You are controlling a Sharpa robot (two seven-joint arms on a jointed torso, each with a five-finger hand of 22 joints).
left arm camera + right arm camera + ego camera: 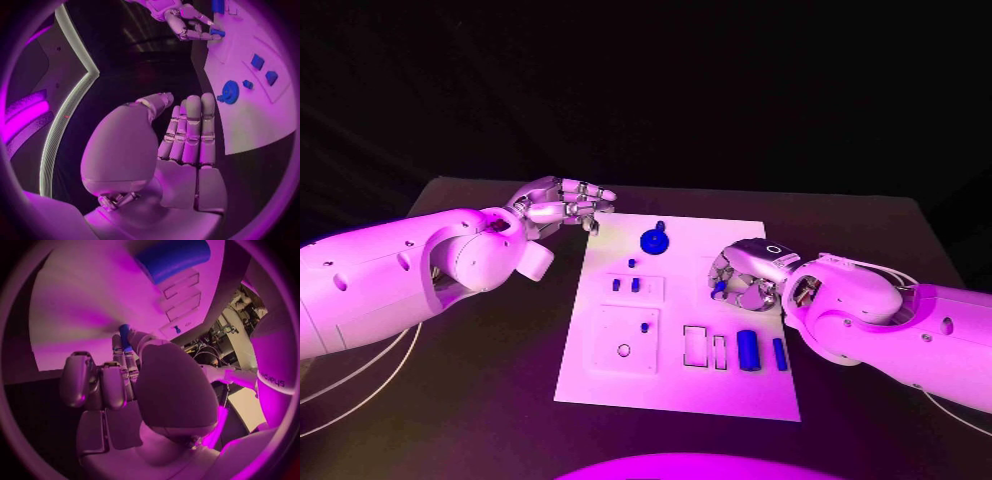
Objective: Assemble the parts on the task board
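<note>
We see the task board (678,400) lying in the middle of the black table (473,400), a white plate with small blue parts on it. Near its far end sits a round blue gear-like part (653,241), toothed at the rim in the left wrist view (230,92). Below it come one tiny blue part (632,263) and two small blue blocks (626,285) on a raised white square. Toward the near end, a blue cylinder (749,349) and a shorter blue peg (779,352) lie side by side, next to rectangular outlines marked on the board. A larger white panel (629,340) with a round hole sits at the board's left.

The right hand (741,280) is over the board's right edge, fingers curled around a small blue part (720,288); in the right wrist view that blue part (124,335) shows between the fingertips (134,340), so we take it as pinched.

The left hand (564,205) hovers beside the board's far left corner, off the plate, holding nothing. Its fingers (190,127) lie straight and pressed together, the thumb apart from them.
</note>
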